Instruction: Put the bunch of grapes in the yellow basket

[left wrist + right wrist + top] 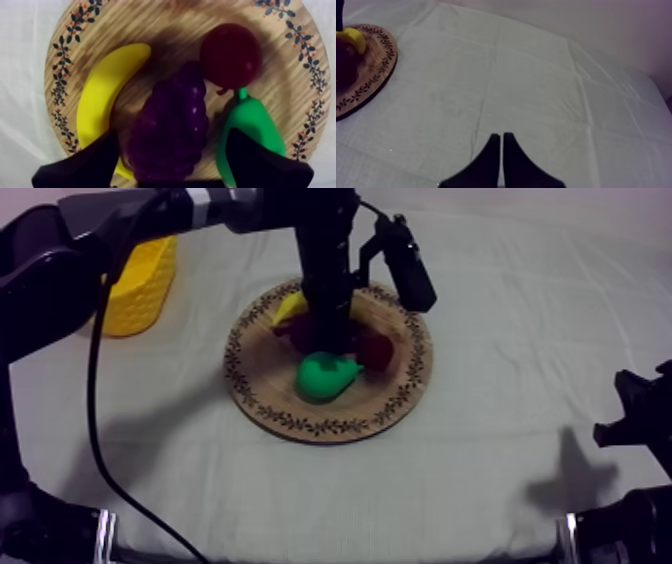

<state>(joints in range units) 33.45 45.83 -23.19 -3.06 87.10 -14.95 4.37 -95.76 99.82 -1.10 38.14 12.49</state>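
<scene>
The purple bunch of grapes (170, 130) lies in the middle of the round wooden board (165, 30), between a yellow banana (102, 95) and a green pear (250, 125), with a small red fruit (230, 55) just beyond it. My left gripper (172, 132) hangs straight above the grapes, open, one finger on each side of the bunch, the right one over the pear. From the top view, the left gripper (325, 336) stands over the board (330, 428) and hides most of the grapes. My right gripper (502, 145) is shut on nothing over bare cloth.
The yellow basket (140, 283) stands at the back left, a short way from the board. On the board's near side lies the pear (328, 376), and on the board's right side the red fruit (375, 351); the banana (288, 308) lies at its far side. The right arm (640, 423) rests at the right edge.
</scene>
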